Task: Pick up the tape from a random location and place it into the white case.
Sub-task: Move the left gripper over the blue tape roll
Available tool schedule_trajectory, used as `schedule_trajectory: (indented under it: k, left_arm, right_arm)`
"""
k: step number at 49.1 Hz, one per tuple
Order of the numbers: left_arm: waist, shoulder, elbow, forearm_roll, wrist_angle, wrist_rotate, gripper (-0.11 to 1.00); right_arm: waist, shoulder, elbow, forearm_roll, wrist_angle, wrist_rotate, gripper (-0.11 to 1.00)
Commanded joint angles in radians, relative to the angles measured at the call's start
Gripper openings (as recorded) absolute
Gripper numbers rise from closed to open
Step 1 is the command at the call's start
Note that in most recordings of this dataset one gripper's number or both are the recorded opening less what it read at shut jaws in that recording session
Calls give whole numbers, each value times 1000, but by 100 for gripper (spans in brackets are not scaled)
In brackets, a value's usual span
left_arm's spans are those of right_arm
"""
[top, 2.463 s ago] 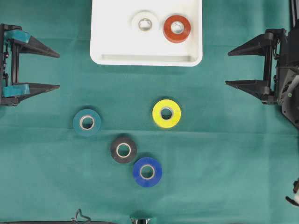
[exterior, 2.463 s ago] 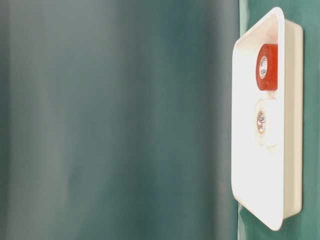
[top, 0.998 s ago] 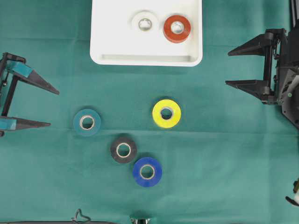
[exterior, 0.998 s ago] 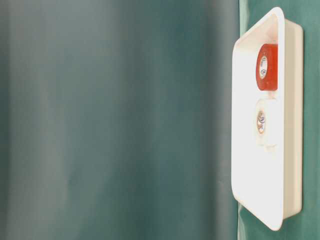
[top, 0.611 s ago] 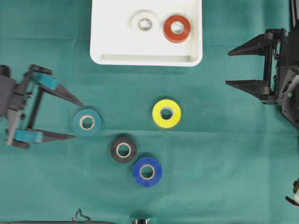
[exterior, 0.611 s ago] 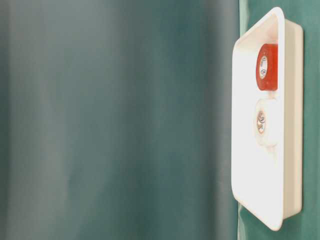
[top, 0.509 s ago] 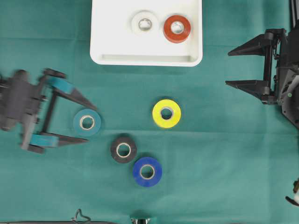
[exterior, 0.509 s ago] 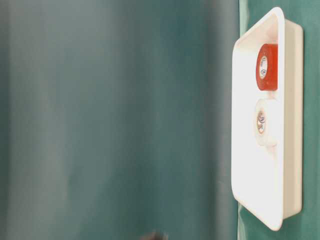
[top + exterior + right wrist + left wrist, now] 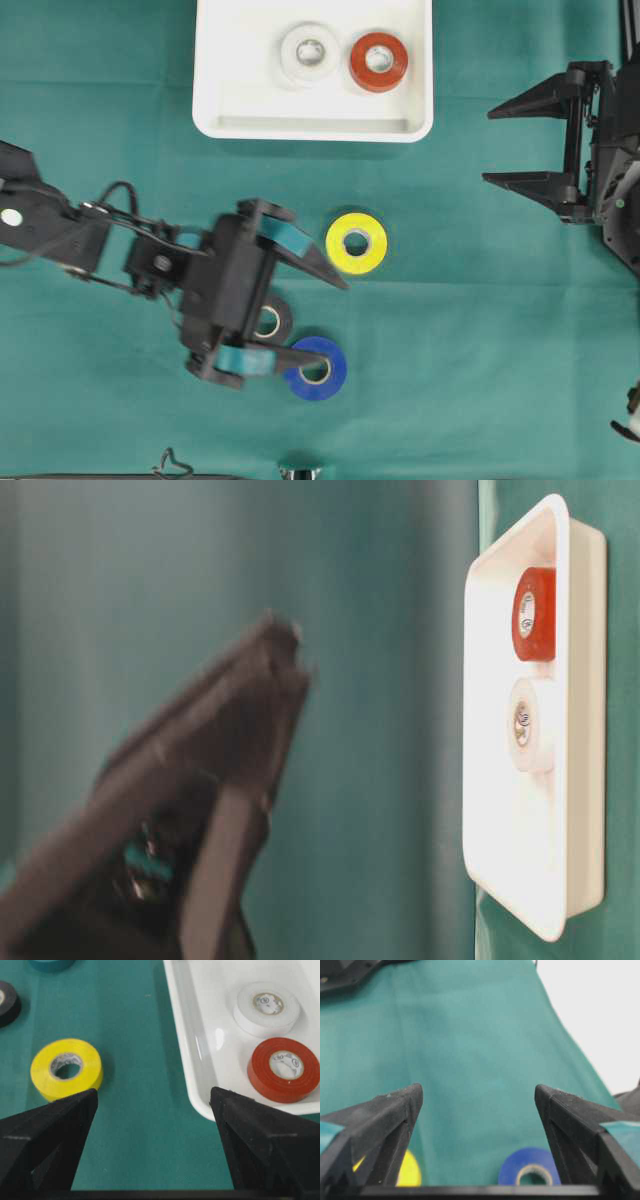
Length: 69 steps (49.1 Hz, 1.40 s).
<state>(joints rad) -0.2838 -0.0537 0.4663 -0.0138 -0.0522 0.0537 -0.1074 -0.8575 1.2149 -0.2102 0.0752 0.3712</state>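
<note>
A: Jaws first. How is your left gripper sitting?

B: Your left gripper is standing wide, holding nothing. It is hanging over the middle of the green cloth; its upper finger is pointing just below the yellow roll and its lower finger is lying across the edge of the blue roll. Your black roll is peeking out from under the gripper body, between the two fingers. In your left wrist view the blue roll is showing just inside the right finger and a sliver of yellow is showing behind the left finger.

A: And the right gripper?

B: Your right gripper is also standing wide and empty, at the right edge of the cloth, well apart from every roll. Your right wrist view is looking between its fingers at the yellow roll and the corner of the case.

A: Where is the case?

B: Your white case is lying at the top middle of the cloth. A white roll and a red roll are lying flat inside it, just beside each other, near its far side. A teal roll is showing only at the top edge of your right wrist view.
</note>
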Motion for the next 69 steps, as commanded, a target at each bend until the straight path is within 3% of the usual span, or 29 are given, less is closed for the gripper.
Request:
schedule_trajectory:
  k: [1,17,29,47,53,69]
  left_arm:
    - [-11,12,-72,3,23,0,97]
    - [-21,61,-169,2,206,-8,97]
    - [-26,135,-347,2,571,-8,97]
    - [-40,259,-607,3,1006,-6,97]
    - [-41,276,-643,5,1060,-6,97]
    - [-41,267,-618,6,1037,-6,97]
  right_arm:
    - [-2,2,-15,-6,-9,-2,88]
    - [-2,2,-18,-9,-5,-2,88]
    - [-2,3,-18,-9,-6,-2,88]
    - [-2,5,-18,-8,-5,0,88]
    - [-2,5,-17,-8,-8,0,88]
    - [-2,5,-18,-9,-6,0,88]
